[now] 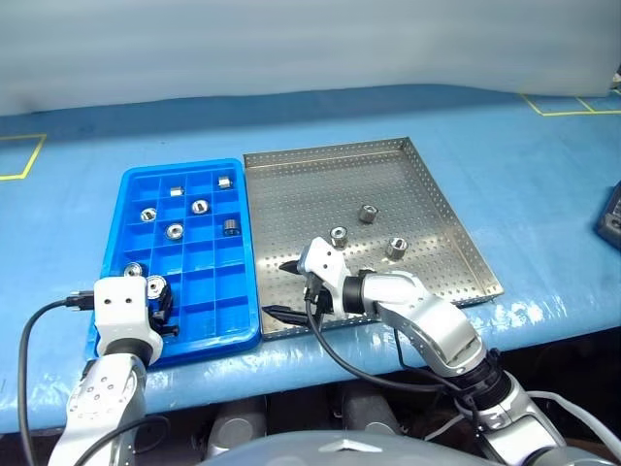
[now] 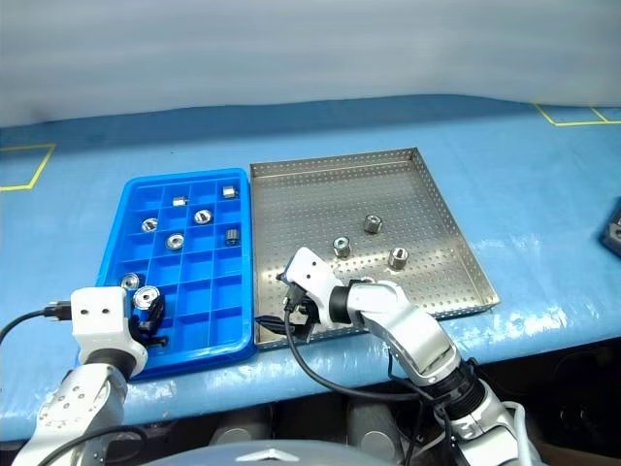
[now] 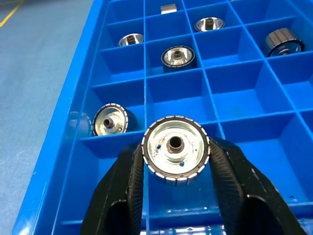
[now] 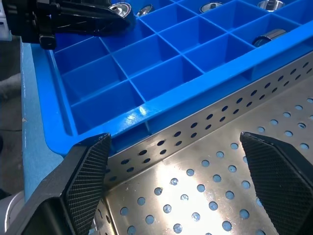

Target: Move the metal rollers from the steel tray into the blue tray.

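My left gripper (image 1: pixel 157 294) is shut on one of the metal rollers (image 3: pixel 175 148), a shiny ribbed one with a dark centre hole. It holds it over the near-left compartments of the blue tray (image 1: pixel 218 291). Several other rollers lie in compartments further back, such as one (image 1: pixel 199 206) near the middle. Three rollers (image 1: pixel 368 213), (image 1: pixel 339 235), (image 1: pixel 396 247) stand on the perforated steel tray (image 1: pixel 310 184). My right gripper (image 1: pixel 283 289) is open and empty over that tray's near-left corner, pointing toward the blue tray; its fingers (image 4: pixel 90 166) flank the rim between the trays.
Both trays sit side by side, touching, on a blue-covered table with its front edge close to me. A dark object (image 1: pixel 611 218) lies at the far right edge. Yellow tape marks (image 1: pixel 24 155) lie at the left and at the back right. A black cable (image 1: pixel 335 354) loops below my right wrist.
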